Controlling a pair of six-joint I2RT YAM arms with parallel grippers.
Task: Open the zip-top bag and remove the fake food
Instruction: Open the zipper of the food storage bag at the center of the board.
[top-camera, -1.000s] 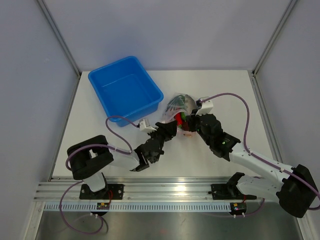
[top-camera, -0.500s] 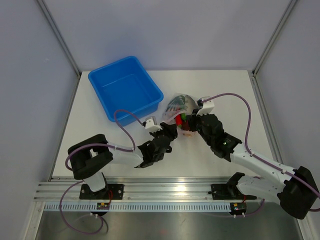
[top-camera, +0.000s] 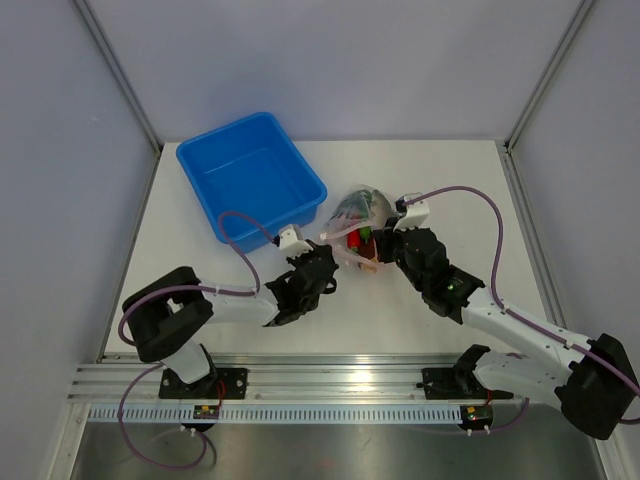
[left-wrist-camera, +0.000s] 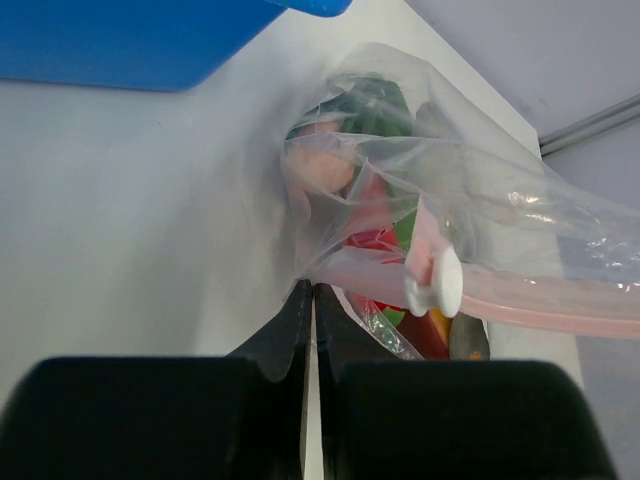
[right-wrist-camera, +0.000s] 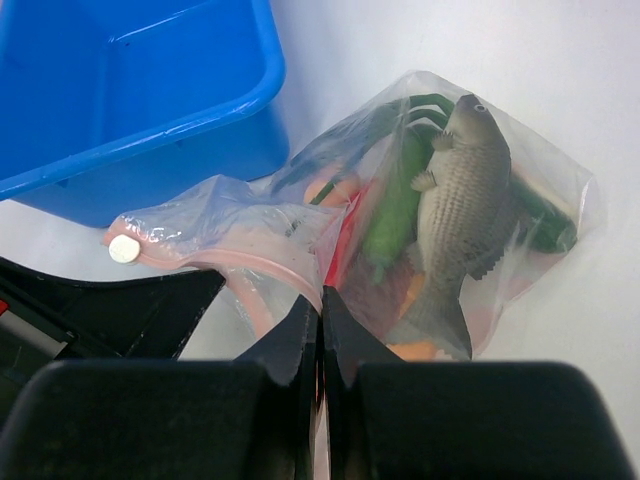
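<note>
The clear zip-top bag (top-camera: 358, 212) lies on the white table just right of the blue tub (top-camera: 250, 185). Its pink zip strip (left-wrist-camera: 540, 300) carries a white slider (left-wrist-camera: 435, 283). Through the film I see the fake food: a grey-brown fish (right-wrist-camera: 465, 200), a green piece (right-wrist-camera: 395, 215) and something red (left-wrist-camera: 375, 240). My left gripper (top-camera: 332, 260) is at the bag's near-left edge, its jaws shut (left-wrist-camera: 312, 290) with a fold of film between the tips. My right gripper (top-camera: 378, 250) is shut (right-wrist-camera: 320, 300) on the pink strip at the bag's near side.
The blue tub (right-wrist-camera: 130, 80) stands at the back left, close to the bag, and looks empty. Grey walls with metal posts enclose the table. Purple cables loop above both arms. An aluminium rail runs along the near edge.
My left gripper moved left and down to the bag's edge and went from open to shut on the film. The right gripper stayed shut on the strip, barely moving.
</note>
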